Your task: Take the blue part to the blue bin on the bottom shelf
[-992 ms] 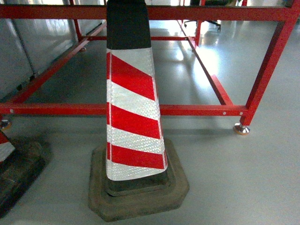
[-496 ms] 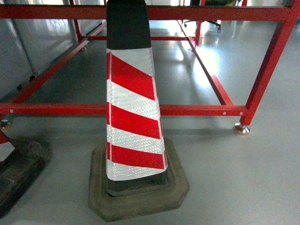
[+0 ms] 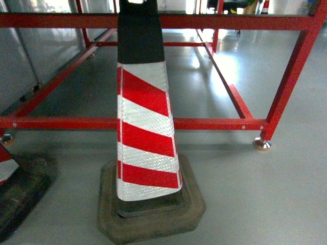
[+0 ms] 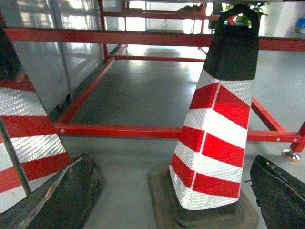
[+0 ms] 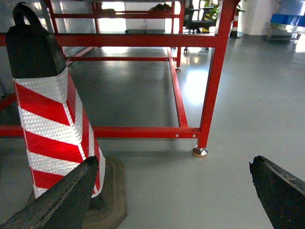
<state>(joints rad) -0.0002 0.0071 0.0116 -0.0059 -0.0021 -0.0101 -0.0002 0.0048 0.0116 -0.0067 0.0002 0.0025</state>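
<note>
You are facing a traffic cone [image 3: 145,127] that fills the middle of the head view: red and white slanted bands, a black top, and a worn dark rubber base [image 3: 153,214] sitting flat on the glossy grey floor [image 3: 265,194]. Just behind it runs the low rail of a red frame [image 3: 204,123], made of painted bars with nothing resting on them, and its corner post stands on a small metal foot [image 3: 263,145] at the right. A second cone [image 3: 13,189] is cut off by the lower left edge of that view, and grey panels [image 3: 20,56] stand along the left side behind the frame. None of the three views shows the blue part, the blue bin or the roller shelf, so you cannot tell where they are. The only blue in sight is a far-off blue shape [image 5: 288,19] at the top right of both wrist views, too distant to make out. Your left gripper [image 4: 171,160] has its dark, scuffed fingers [image 4: 62,195] spread wide at the bottom corners of its view, holding nothing, with the cone standing on the floor beyond the gap. Your right gripper [image 5: 174,161] is likewise spread wide and holds nothing, its fingers [image 5: 281,191] framing bare floor, with the cone at the left and the frame's corner post ahead.
</note>
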